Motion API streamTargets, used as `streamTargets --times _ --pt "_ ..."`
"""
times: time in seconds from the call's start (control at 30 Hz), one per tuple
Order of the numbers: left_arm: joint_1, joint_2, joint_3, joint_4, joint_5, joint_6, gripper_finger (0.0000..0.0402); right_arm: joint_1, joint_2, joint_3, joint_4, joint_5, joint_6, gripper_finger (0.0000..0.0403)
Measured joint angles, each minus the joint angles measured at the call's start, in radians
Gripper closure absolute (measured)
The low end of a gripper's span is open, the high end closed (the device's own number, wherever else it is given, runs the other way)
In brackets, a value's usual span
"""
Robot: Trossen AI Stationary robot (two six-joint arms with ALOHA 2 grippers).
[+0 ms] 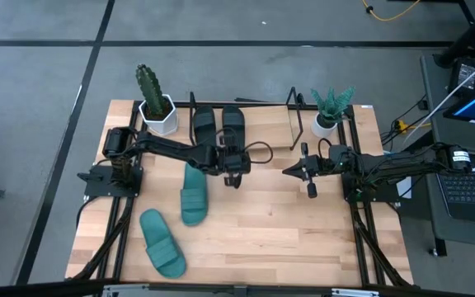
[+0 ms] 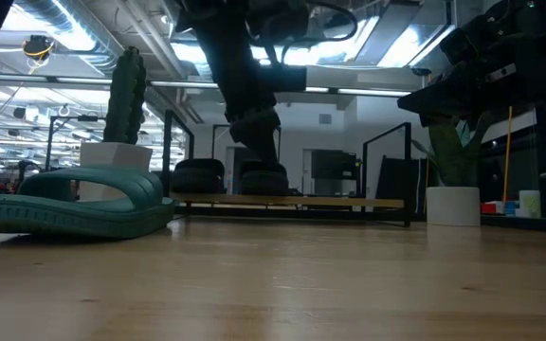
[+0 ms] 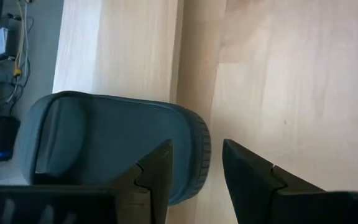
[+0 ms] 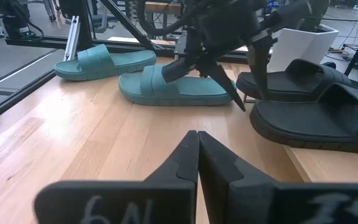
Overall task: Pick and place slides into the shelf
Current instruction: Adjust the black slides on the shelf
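Overhead, table-level and perhaps both close wrist views share the table [image 1: 303, 223].

The shelf [image 1: 303, 124] lies open in its right half, bare worktop [image 1: 303, 239] before it, while two black slides [image 1: 218, 125] fill its left half.

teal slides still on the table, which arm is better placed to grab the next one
Left, probably. The left gripper hangs open right beside the nearer teal slide, with the second teal slide also on its side. The right gripper is shut and farther off, across bare table. Both black slides already sit on the shelf.
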Motion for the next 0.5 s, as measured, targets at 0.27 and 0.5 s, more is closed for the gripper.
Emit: streamTargets --times 0.27,0.5 --pt "-0.007 0.0 0.0 -0.001 0.039 0.002 0.0272 0.0 0.0 0.0 0.0 0.0 -0.002 0.0391" --pt "-0.008 0.01 0.0 -0.005 0.02 0.002 0.0272 0.0 0.0 0.0 0.001 0.0 -0.002 0.0391"
